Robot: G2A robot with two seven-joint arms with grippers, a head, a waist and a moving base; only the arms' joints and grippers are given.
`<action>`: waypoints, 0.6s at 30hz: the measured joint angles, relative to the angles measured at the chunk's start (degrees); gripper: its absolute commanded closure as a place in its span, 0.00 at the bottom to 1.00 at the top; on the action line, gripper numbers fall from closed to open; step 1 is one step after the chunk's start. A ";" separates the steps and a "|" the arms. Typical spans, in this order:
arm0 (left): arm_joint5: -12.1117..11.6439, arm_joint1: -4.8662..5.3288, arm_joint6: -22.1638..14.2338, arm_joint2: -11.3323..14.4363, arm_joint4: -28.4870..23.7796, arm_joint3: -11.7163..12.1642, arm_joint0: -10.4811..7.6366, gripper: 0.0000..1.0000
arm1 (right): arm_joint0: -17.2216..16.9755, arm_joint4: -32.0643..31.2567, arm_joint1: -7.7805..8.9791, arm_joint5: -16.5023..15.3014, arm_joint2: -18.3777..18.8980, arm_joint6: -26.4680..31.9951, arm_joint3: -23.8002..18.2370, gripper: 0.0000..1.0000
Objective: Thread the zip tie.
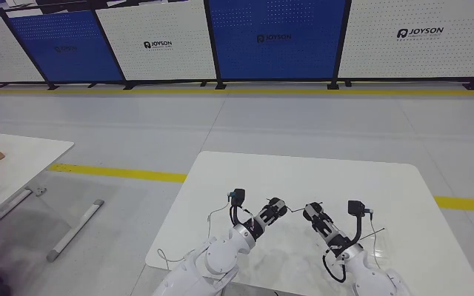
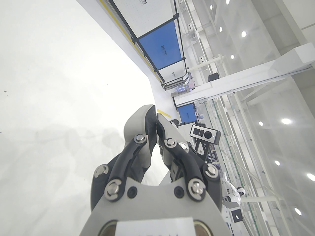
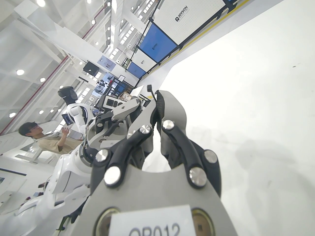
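Observation:
My right gripper (image 3: 157, 94) is shut on a thin black zip tie (image 3: 150, 91), whose small square head sticks out just past the fingertips. In the top view the zip tie (image 1: 295, 209) shows as a short dark line in the gap between my right gripper (image 1: 312, 212) and my left gripper (image 1: 278, 208). Both hover near the front middle of the white table (image 1: 333, 177), tips facing each other and close together. My left gripper (image 2: 156, 117) is shut, and I cannot make out anything between its pads. The right wrist view shows the left gripper (image 3: 134, 104) just beyond the tie's head.
The white table (image 2: 61, 74) around the grippers is bare but for another thin black zip tie to the right, by my right arm, with free room to the far side and both sides. Another white table's corner (image 1: 29, 159) stands at the left across a floor gap. Blue and white partition panels (image 1: 274, 37) line the back.

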 measured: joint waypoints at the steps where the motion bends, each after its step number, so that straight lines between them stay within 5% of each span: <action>1: -0.28 -0.05 0.09 -0.05 -0.33 0.00 0.06 1.00 | -0.09 0.28 -0.02 -0.10 0.06 -0.17 -0.05 1.00; 18: -4.13 -0.89 -0.90 -0.78 -7.08 0.44 0.26 1.00 | 1.04 5.11 -0.83 -2.75 -0.35 -2.28 1.68 1.00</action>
